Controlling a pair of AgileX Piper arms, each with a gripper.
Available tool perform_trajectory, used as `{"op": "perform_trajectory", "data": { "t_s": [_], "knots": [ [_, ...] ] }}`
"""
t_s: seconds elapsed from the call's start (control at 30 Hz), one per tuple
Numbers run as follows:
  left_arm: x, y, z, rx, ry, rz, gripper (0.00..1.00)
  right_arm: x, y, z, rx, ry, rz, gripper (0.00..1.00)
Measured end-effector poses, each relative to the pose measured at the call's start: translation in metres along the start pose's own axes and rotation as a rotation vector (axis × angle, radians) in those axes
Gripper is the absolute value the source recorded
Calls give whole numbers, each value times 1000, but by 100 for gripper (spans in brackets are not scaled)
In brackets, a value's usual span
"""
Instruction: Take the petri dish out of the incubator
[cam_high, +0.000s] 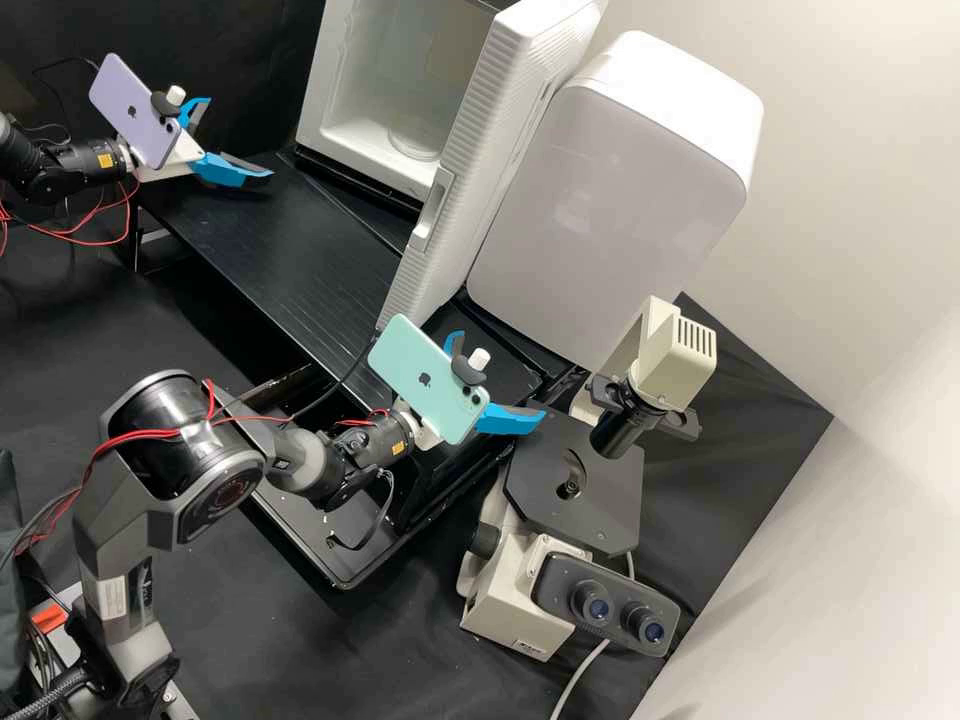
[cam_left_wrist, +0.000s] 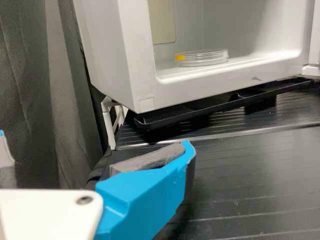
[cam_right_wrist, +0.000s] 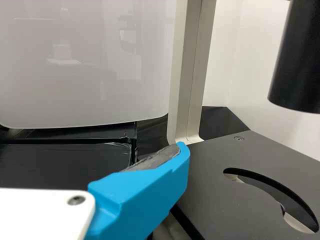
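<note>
The white incubator (cam_high: 350, 90) stands at the back of the bench with its thick door (cam_high: 490, 150) swung wide open. Inside, on the floor of the chamber, lies the clear petri dish (cam_high: 415, 140), which has a small yellow spot in the left wrist view (cam_left_wrist: 202, 56). My left gripper (cam_high: 232, 138) hovers open and empty off the incubator's front left, a short way from the opening; one blue finger (cam_left_wrist: 150, 167) points toward the dish. My right gripper (cam_high: 500, 375) is open and empty beside the door's outer face (cam_right_wrist: 85, 60), over the microscope stage (cam_right_wrist: 250, 185).
A long black slatted platform (cam_high: 300, 270) carries the incubator and runs toward the front. A grey-white microscope (cam_high: 560, 590) stands at the right front, its dark lens tube (cam_right_wrist: 297, 55) near my right finger (cam_right_wrist: 145, 185). Red cables trail at the left.
</note>
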Motion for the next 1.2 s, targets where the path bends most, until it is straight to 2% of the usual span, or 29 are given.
{"op": "perform_trajectory", "data": {
  "t_s": [0.37,0.67,0.83,1.07,1.2],
  "knots": [
    [0,0,1,6,-7,-1,100,0,0,0,0,0,0,100],
    [0,-1,10,50,-73,-8,100,0,0,0,0,0,0,100],
    [4,10,27,94,-196,25,100,0,0,0,0,0,0,100],
    [16,33,59,203,-398,107,100,0,0,0,0,0,0,100],
    [28,39,74,216,-514,117,100,0,0,0,0,0,0,100]
  ]
}}
